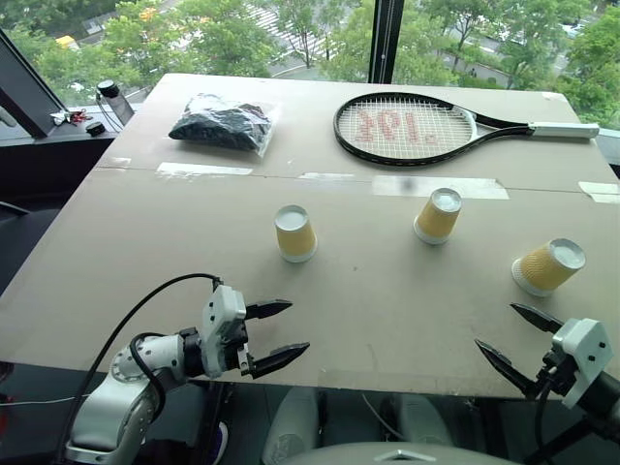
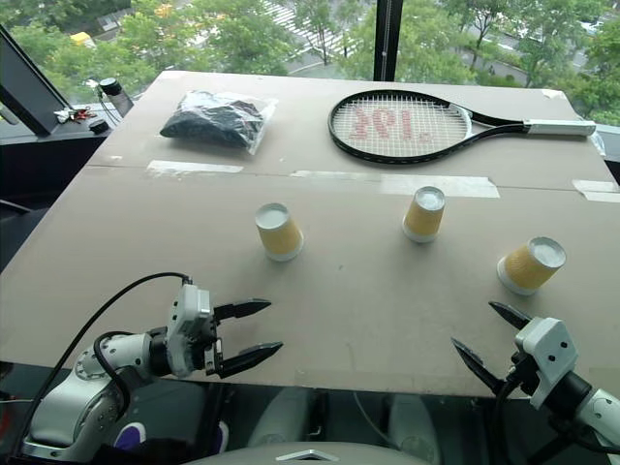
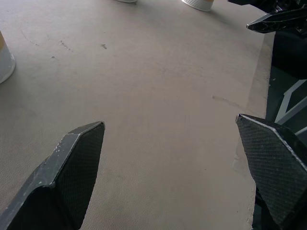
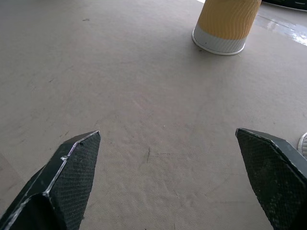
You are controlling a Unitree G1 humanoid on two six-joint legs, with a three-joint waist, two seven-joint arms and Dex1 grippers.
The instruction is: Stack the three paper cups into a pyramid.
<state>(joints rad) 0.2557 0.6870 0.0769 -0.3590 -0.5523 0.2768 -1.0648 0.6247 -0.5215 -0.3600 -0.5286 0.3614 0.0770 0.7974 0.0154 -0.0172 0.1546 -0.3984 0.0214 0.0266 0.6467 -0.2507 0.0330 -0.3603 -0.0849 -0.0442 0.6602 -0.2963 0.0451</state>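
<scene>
Three yellow-orange paper cups stand apart, mouth down, across the middle of the brown table: the left cup [image 1: 295, 233], the middle cup [image 1: 438, 216] and the right cup [image 1: 548, 266]. None touches another. My left gripper [image 1: 295, 326] hovers open over the table's near edge, short of the left cup, with nothing between its fingers. My right gripper [image 1: 496, 325] is open and empty too, at the near right edge just in front of the right cup. The right wrist view looks across bare tabletop to one cup [image 4: 225, 24].
A tennis racket [image 1: 417, 128] and a dark bundle in a clear bag [image 1: 225, 123] lie on the far half of the table. Tape strips [image 1: 441, 186] run across the seam behind the cups. Small items sit on the window ledge [image 1: 82, 118] at far left.
</scene>
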